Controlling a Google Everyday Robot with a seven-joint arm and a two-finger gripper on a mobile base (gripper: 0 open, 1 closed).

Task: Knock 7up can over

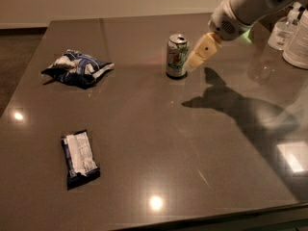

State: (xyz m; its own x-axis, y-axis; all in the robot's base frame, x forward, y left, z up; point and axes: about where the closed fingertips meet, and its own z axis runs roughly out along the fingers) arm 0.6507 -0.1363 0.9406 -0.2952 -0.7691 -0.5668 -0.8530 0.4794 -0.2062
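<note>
Obs: 7up can (177,57) stands upright at the far-centre of the surface (163,143), not yet toppled. My end effector (191,65) hangs at the can's right side, tip angled down toward mid-label. Its fingers are spread wide open, seen edge-on. Contact or just beside: cannot tell.

Rationale: a side-on placement suits a leftward shove.

Note: crumpled bag (77,69) and flat wrapper (79,159) lie well apart to the left, so they are unlikely to interfere.
</note>
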